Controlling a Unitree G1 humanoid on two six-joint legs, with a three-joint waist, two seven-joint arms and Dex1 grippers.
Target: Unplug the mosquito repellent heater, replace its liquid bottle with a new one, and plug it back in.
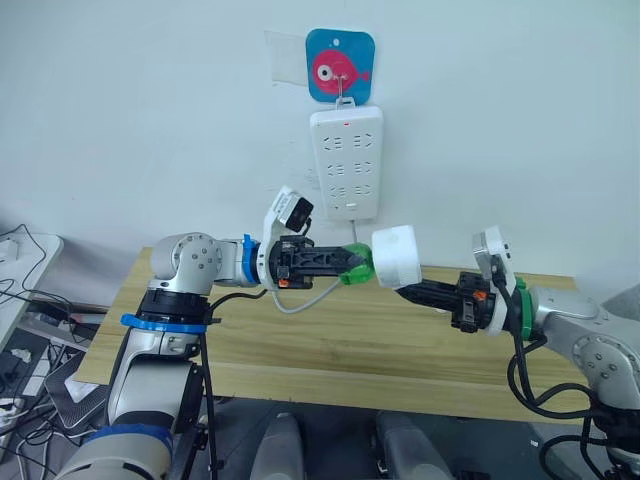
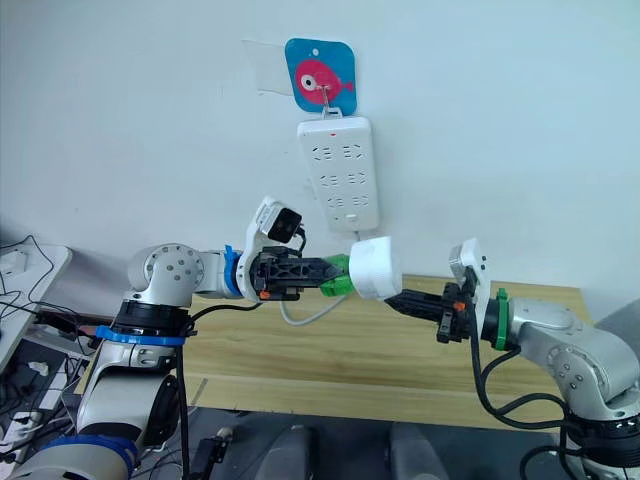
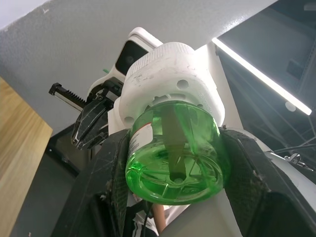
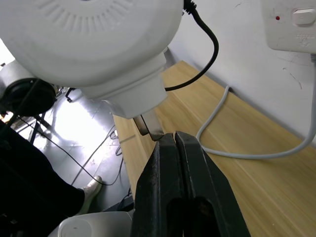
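my left gripper [image 1: 345, 262] clamps the green liquid bottle [image 3: 173, 153]; my right gripper [image 1: 405, 291] is shut just beside the mosquito repellent heater's plug prongs, above the wooden table [image 1: 330, 340].

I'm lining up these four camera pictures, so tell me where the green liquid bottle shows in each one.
Left eye view: the green liquid bottle sits mid-picture, between the left gripper and the white mosquito repellent heater.
Right eye view: just left of centre, against the heater.
Left wrist view: centre, large, between the gripper's fingers.
Right wrist view: I can't make it out here.
Shared landmark: the heater.
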